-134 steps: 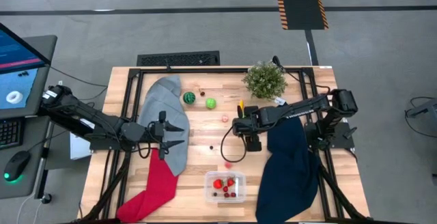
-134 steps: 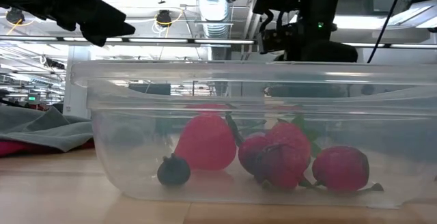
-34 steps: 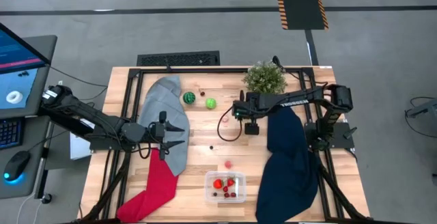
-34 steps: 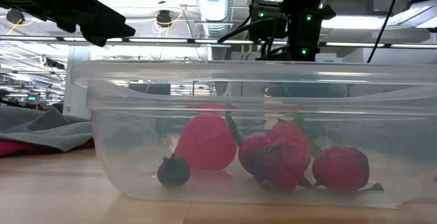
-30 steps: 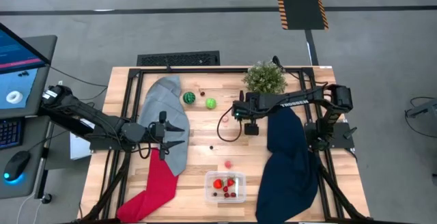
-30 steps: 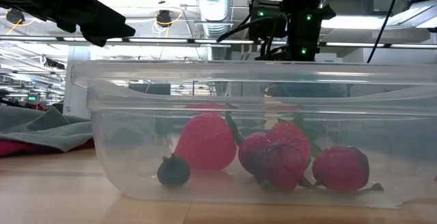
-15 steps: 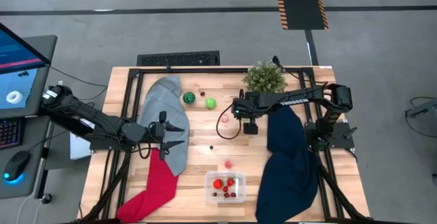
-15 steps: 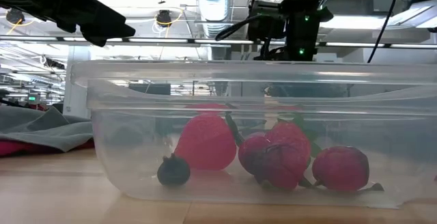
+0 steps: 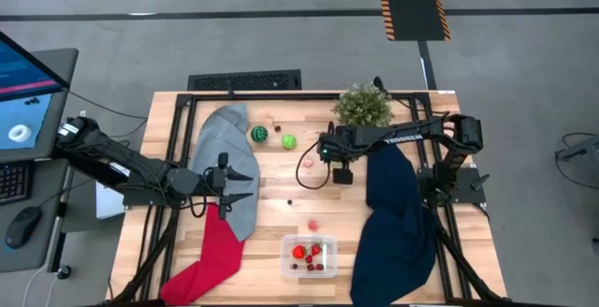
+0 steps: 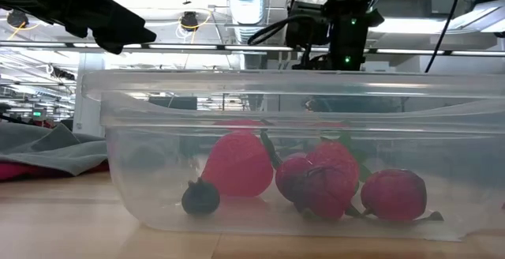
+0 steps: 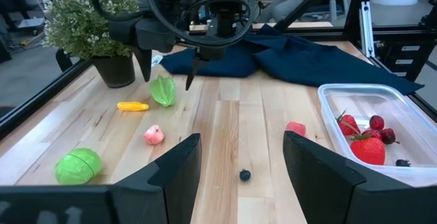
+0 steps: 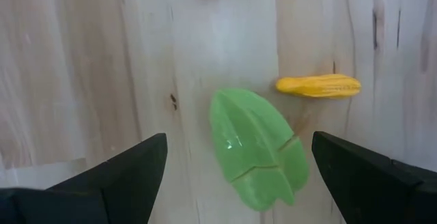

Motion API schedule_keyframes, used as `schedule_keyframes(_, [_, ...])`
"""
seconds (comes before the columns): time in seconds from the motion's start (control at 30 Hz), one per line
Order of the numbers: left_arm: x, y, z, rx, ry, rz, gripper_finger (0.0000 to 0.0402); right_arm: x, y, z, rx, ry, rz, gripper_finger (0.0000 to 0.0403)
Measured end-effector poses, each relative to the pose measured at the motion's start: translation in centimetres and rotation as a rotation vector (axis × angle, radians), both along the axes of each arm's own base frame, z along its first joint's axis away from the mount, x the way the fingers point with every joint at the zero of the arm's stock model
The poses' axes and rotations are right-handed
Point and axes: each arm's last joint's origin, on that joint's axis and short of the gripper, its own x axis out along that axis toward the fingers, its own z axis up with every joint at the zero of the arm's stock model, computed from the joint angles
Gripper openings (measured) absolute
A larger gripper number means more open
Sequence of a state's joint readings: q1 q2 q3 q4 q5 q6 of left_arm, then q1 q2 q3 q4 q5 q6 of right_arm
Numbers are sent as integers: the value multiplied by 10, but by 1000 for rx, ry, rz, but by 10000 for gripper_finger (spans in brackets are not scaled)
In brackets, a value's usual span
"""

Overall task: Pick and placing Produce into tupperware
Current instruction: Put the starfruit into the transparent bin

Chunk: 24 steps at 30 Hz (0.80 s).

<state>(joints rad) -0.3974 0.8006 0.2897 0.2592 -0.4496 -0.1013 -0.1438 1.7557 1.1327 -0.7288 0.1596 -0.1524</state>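
Note:
The clear tupperware (image 9: 309, 256) stands near the table's near edge and holds red strawberries (image 10: 237, 164) and a blueberry (image 10: 200, 198). On the bare wood lie a striped melon ball (image 9: 258, 134), a green ball (image 9: 288, 141), a pink fruit (image 9: 308, 161), a red piece (image 11: 295, 128) and a loose blueberry (image 11: 244, 175). My right gripper (image 12: 239, 142) hangs open above a green leafy toy (image 12: 256, 149), next to a yellow piece (image 12: 317, 85); its fingers point down, one on each side of the toy, apart from it. My left gripper (image 11: 242, 149) waits open over the grey cloth (image 9: 229, 157).
A bushy potted plant (image 9: 362, 109) stands just beyond the right gripper, at the far edge. A dark blue cloth (image 9: 398, 227) covers the table's right side; grey and red cloths (image 9: 213, 251) cover the left. Bare wood lies between them, from the fruits to the tupperware.
My right gripper has crept slightly toward the table's far edge, staying open over the green leafy toy. The fruits, the tupperware and my left arm have kept still.

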Motion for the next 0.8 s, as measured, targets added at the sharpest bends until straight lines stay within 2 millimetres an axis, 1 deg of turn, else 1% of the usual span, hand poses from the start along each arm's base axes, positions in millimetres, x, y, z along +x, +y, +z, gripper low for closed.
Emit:
schedule_keyframes(0.17, [0,0,0,0,0,0,198,-5,0,-9,3,6,-16,388])
schedule_keyframes(0.3, [0,0,0,0,0,0,198,-12,-1,-18,3,41,-26,388])
schedule_keyframes(0.5, [0,0,0,0,0,0,198,-9,0,-19,6,7,-17,388])
schedule_keyframes(0.6, [0,0,0,0,0,0,198,-10,-3,-19,5,10,-20,385])
schedule_keyframes(0.7, [0,0,0,1,0,0,198,-11,-7,-19,14,15,-47,364])
schedule_keyframes(0.8, [0,0,0,1,0,0,198,-13,-9,-19,54,16,-75,321])
